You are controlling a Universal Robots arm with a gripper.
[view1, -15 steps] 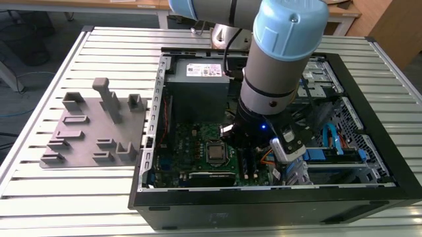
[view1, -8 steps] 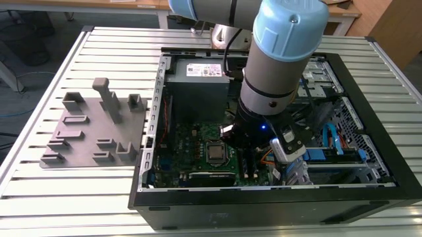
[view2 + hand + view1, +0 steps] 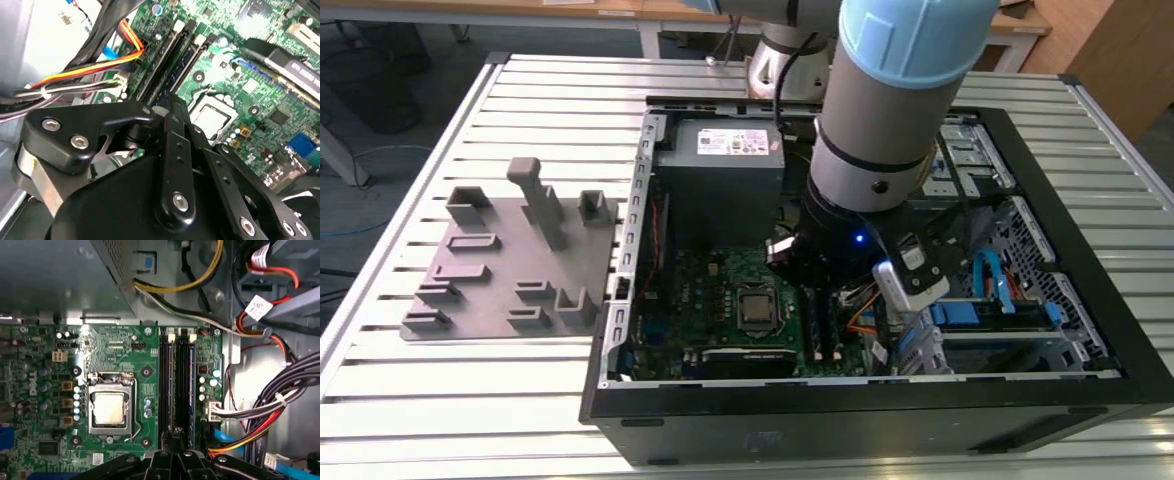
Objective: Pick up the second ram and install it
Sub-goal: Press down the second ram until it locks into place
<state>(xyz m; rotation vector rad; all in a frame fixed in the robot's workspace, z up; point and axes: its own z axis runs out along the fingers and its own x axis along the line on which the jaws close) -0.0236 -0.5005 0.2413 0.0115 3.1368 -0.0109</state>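
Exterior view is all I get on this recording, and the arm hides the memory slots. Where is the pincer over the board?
Observer: In the first wrist view the pincer sits over one end of the two long black slot rails, with the processor socket beside them.
Operator: Any cables close to it?
Observer: Yes. In the second wrist view a bundle of orange, yellow and black wires ends at a plug right beside the rails, on the side away from the socket.
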